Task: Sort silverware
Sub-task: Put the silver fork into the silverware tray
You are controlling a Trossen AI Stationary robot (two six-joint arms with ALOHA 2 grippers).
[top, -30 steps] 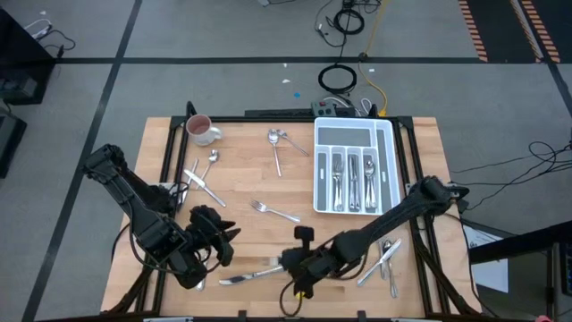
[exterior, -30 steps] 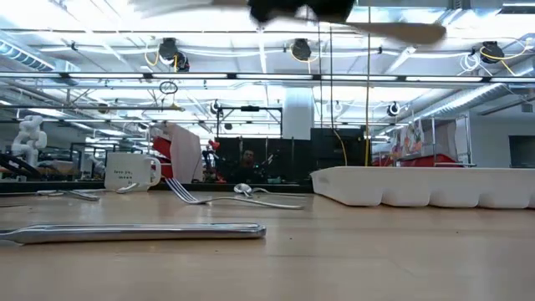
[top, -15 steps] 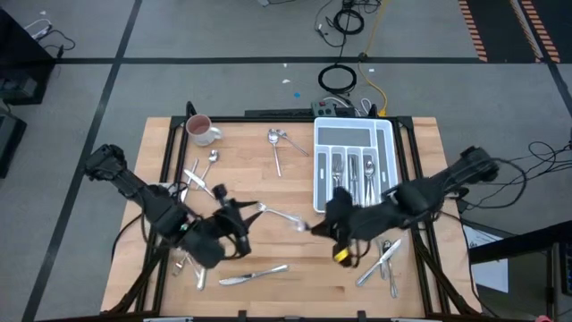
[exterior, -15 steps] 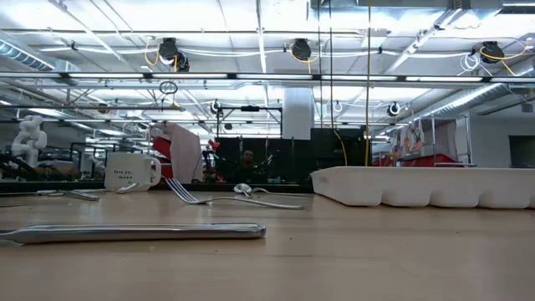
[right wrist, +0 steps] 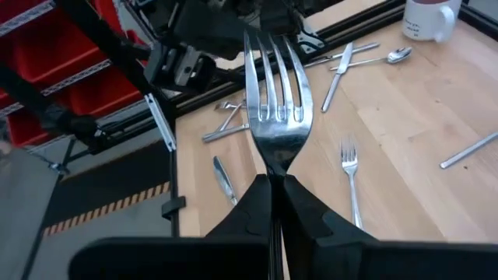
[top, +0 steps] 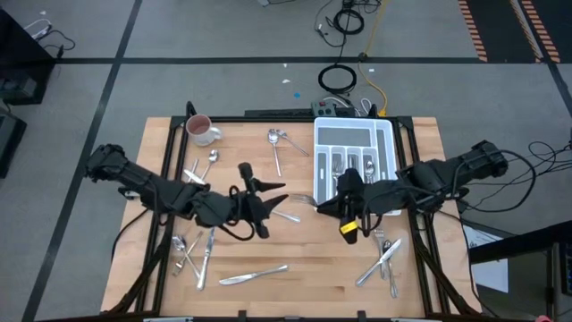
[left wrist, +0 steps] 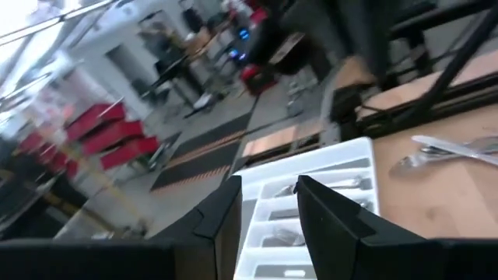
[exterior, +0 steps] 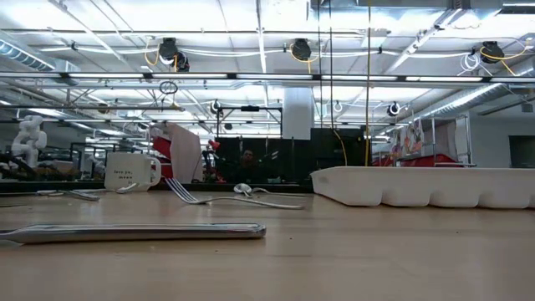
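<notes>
Now the right pincer (top: 315, 204) is clamped on a fork (right wrist: 275, 117), just beside the white tray (top: 386, 170). To do it well, line the fork along the fork slot before letting go. The left pincer (top: 273, 193) hovers half open, empty. The right wrist view shows the tines clearly; from above they can be seen too.

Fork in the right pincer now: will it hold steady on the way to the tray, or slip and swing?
The fork looks rigid polished metal, so probably no flex. The right pincer clamps only its narrow neck, tines beyond, so it might pivot. Its smooth finish could slip; move gently toward the tray.
</notes>
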